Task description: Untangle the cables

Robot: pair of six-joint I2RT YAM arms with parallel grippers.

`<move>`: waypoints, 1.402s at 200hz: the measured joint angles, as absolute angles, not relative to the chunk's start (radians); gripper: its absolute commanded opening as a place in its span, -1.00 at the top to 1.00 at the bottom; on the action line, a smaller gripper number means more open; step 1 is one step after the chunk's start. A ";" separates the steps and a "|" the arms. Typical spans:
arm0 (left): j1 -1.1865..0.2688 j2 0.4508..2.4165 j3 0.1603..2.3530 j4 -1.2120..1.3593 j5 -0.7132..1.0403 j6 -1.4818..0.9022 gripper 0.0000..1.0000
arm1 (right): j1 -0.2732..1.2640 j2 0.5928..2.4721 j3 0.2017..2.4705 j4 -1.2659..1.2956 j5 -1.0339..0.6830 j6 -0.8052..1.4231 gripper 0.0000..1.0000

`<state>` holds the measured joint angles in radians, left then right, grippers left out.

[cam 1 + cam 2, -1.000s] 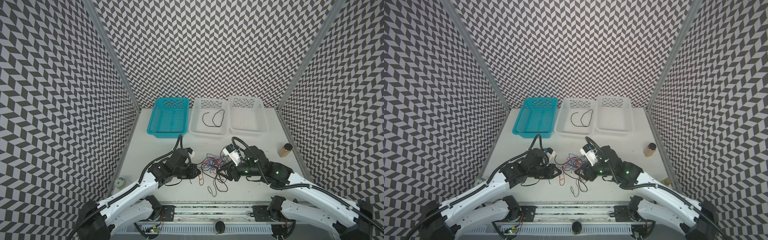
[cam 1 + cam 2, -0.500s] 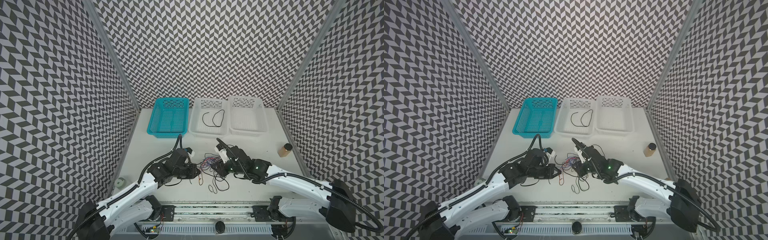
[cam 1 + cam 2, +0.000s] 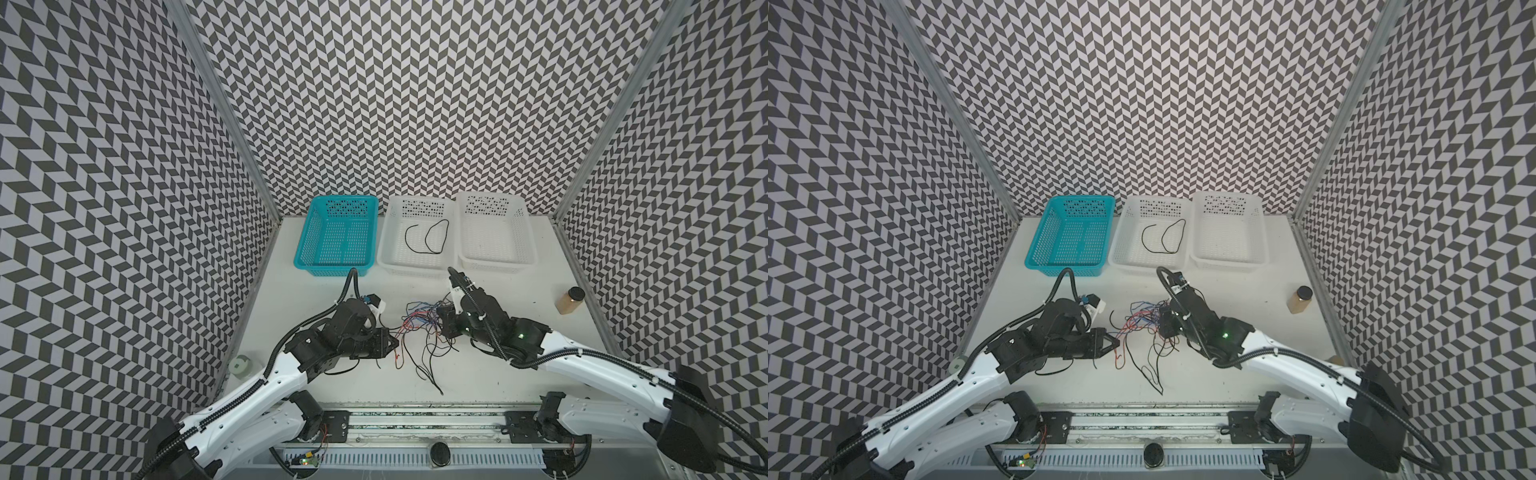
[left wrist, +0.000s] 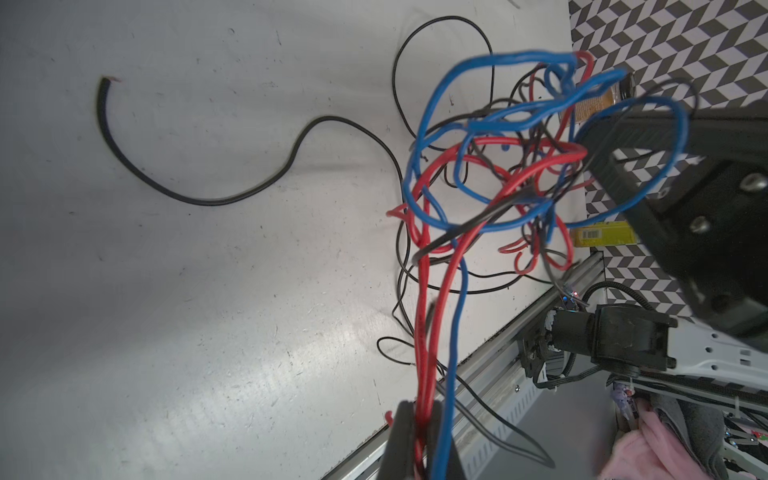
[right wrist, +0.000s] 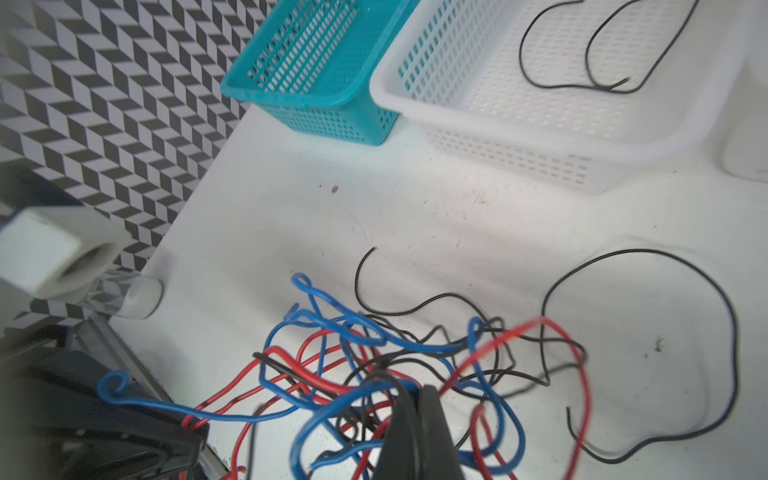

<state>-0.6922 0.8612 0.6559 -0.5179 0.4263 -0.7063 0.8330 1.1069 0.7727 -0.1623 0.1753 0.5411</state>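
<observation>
At the far left edge of the table [image 3: 498,374] sat a small pale roll [image 3: 240,366]. Far back stood a teal basket [image 3: 332,265]. Nearer, the left gripper [image 3: 394,341] lay low over the table, pointing right. In the left wrist view its jaws were pressed together on two red strands, with a blue one running just beside them [image 4: 422,415].

The cables [image 3: 417,328], a knot of red, blue and black, sat mid-table between the two grippers in both top views [image 3: 1142,324]. They were partly lifted off the surface at the left gripper. Loose black ends trailed toward the near edge.

Far behind the knot a white basket [image 3: 384,249] held one black cable [image 3: 427,237], curled on its floor.

The right gripper [image 3: 442,330] pushed into the right side of the knot. In the right wrist view its jaws were together [image 5: 415,395], with blue and black strands crossing the tip; whether any was pinched could not be told.

Further right stood a second white basket [image 3: 494,262], touching the first. A brown jar [image 3: 570,300] stood near the right wall.
</observation>
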 measured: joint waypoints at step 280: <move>-0.516 0.830 0.864 -0.831 0.347 -0.567 1.00 | -0.014 0.750 1.082 -0.619 -0.279 0.528 1.00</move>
